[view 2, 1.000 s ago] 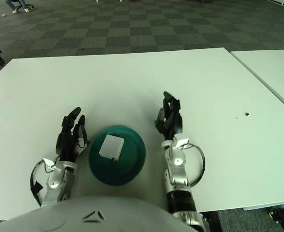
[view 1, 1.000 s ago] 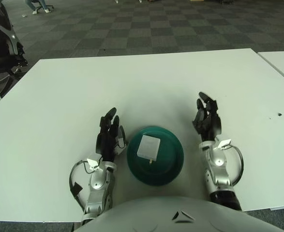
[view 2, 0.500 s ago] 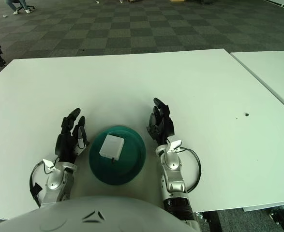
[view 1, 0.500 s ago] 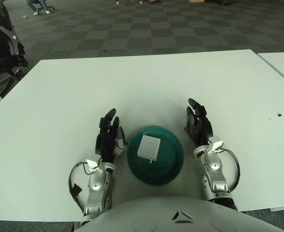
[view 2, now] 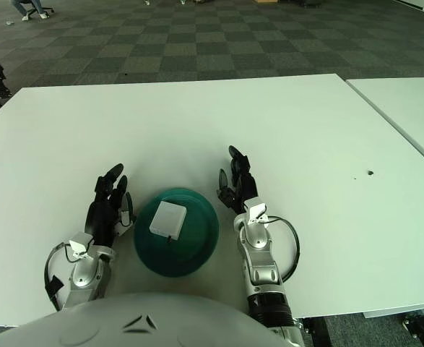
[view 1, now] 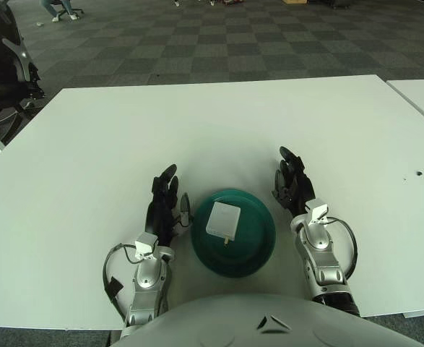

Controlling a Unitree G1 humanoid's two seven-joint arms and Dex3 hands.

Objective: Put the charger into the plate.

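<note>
A white square charger [view 1: 223,220] lies inside a dark green plate [view 1: 258,246] on the white table near its front edge. My left hand [view 1: 163,205] rests on the table just left of the plate, fingers spread and holding nothing. My right hand [view 1: 292,186] rests just right of the plate, fingers spread and holding nothing. Neither hand touches the charger.
The white table [view 1: 219,130] stretches far ahead of the plate. A second white table [view 1: 422,94] stands at the right with a gap between them. A black chair [view 1: 6,69] stands off the table's far left corner.
My right hand has moved left and back toward the plate's right side. My left hand has barely shifted. The charger stays in the plate.
</note>
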